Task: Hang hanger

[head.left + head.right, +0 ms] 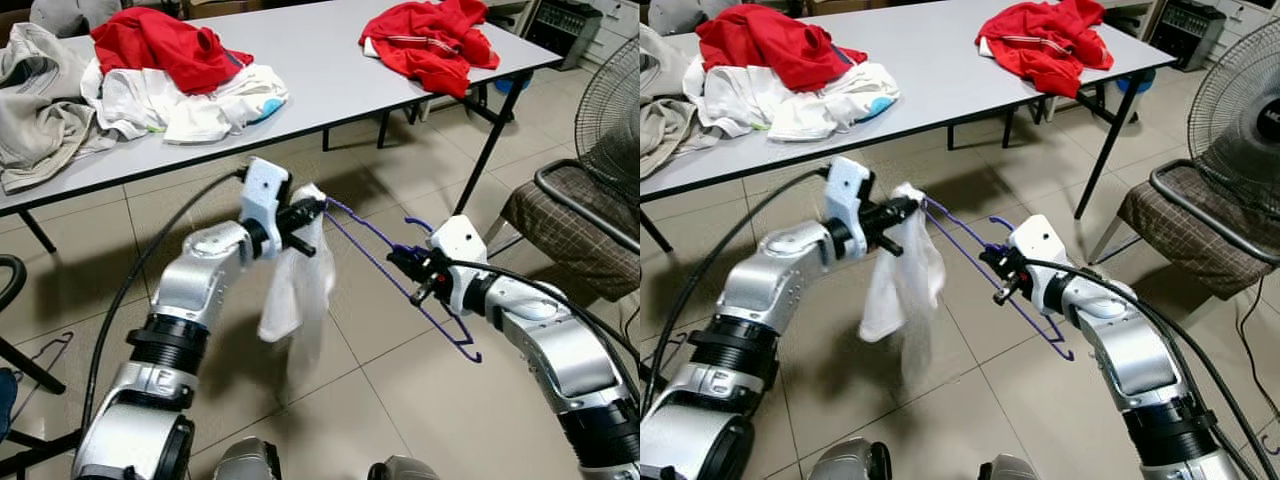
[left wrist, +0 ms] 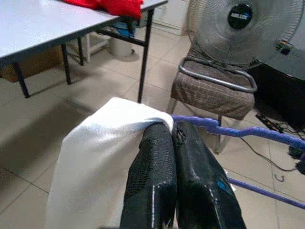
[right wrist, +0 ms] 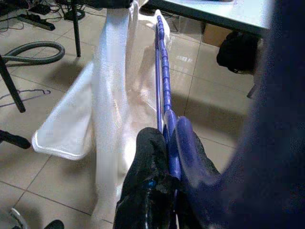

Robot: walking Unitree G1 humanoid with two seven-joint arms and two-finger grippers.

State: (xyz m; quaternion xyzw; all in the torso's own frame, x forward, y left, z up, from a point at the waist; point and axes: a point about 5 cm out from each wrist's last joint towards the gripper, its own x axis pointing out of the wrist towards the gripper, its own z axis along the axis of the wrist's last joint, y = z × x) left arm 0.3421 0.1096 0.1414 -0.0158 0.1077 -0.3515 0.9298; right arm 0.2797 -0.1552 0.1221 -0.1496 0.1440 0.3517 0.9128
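Note:
A purple wire hanger [image 1: 400,280] hangs in the air between my two arms, above the tiled floor. My right gripper [image 1: 418,283] is shut on its neck near the hook; the right wrist view has the black fingers [image 3: 150,181] clamped around the purple bar [image 3: 164,90]. My left gripper [image 1: 312,212] is shut on a white garment [image 1: 295,285] at the hanger's far tip. The cloth drapes down from there. In the left wrist view the closed fingers [image 2: 162,181] pinch the white cloth [image 2: 95,152] beside the purple hanger arm [image 2: 238,131].
A grey table [image 1: 330,90] stands ahead with red [image 1: 165,45], white [image 1: 190,100] and grey clothes on the left and a red garment [image 1: 430,40] on the right. A checked chair [image 1: 570,220] and a fan [image 1: 610,110] stand right. Another hanger [image 1: 45,350] lies on the floor left.

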